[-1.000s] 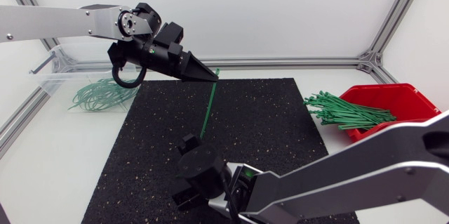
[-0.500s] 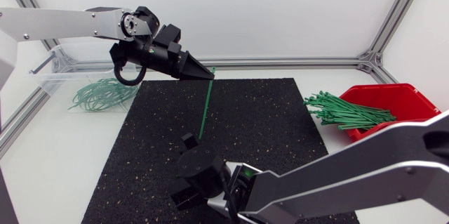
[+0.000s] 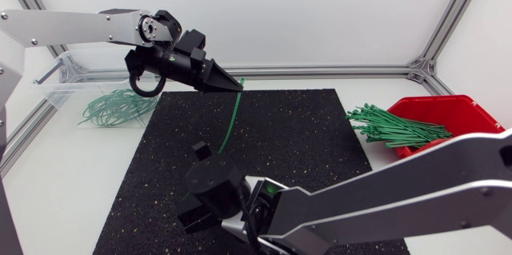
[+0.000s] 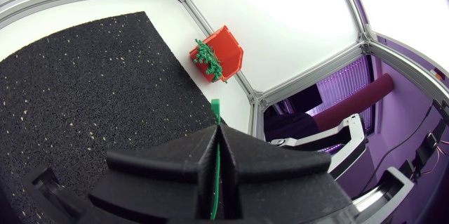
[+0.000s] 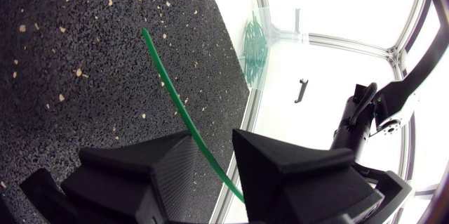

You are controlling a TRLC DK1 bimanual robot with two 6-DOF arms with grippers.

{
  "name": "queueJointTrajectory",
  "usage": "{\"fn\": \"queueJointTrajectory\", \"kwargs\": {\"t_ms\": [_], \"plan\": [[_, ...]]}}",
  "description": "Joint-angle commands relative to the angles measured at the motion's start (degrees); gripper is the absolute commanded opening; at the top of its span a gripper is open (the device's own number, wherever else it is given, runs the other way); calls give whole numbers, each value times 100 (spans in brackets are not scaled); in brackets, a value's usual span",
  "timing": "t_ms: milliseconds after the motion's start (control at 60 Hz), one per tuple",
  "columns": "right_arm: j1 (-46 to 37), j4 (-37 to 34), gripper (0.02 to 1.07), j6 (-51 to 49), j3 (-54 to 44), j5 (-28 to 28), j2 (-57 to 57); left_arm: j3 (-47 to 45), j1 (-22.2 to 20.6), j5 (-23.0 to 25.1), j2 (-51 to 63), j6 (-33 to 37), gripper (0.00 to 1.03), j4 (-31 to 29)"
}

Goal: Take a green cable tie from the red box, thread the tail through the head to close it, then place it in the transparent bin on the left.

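A green cable tie (image 3: 234,115) hangs over the black mat, bowed along its length. My left gripper (image 3: 234,85) is shut on its upper end; in the left wrist view a short stub of the tie (image 4: 215,108) sticks out past the closed fingertips of this gripper (image 4: 217,131). My right gripper (image 3: 212,153) is at the tie's lower end. In the right wrist view the tie (image 5: 175,97) runs through the gap between the fingers of the right gripper (image 5: 217,143), which stand apart. The red box (image 3: 448,115) holds several green ties (image 3: 396,127) at the right. The transparent bin (image 3: 48,79) sits far left.
A black mat (image 3: 320,135) covers the middle of the table. A heap of closed green ties (image 3: 116,107) lies at the bin. The red box (image 4: 230,45) sits near the far right corner post. Aluminium frame rails border the table.
The right gripper has slid left and toward the tie, its fingers narrowing around the lower end. The tie, straight before, now bows. The left gripper has shifted slightly left.
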Motion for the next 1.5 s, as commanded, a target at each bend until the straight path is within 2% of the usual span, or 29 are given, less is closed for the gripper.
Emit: {"fn": "queueJointTrajectory", "kwargs": {"t_ms": [0, 50, 167, 450, 1050, 1483], "plan": [[22, -307, 39, 212, 198, -2, -195, 175, 82, 136, 101, 192, 3, -125], [22, -790, 39, 485, 321, -81, -283, 175, 99, 154, 92, 228, 3, -161], [40, -1247, 39, 775, 400, -169, -441, 211, 99, 163, 101, 395, 3, -354], [137, -1766, 37, 1100, 488, -371, -388, 263, 73, 172, 83, 491, 3, -530], [567, -1986, 37, 1627, 532, -503, -134, 290, 82, 180, 145, 711, 3, -714], [594, -2566, 39, 1873, 593, -740, -257, 325, 99, 198, 224, 720, 3, -723]]}}
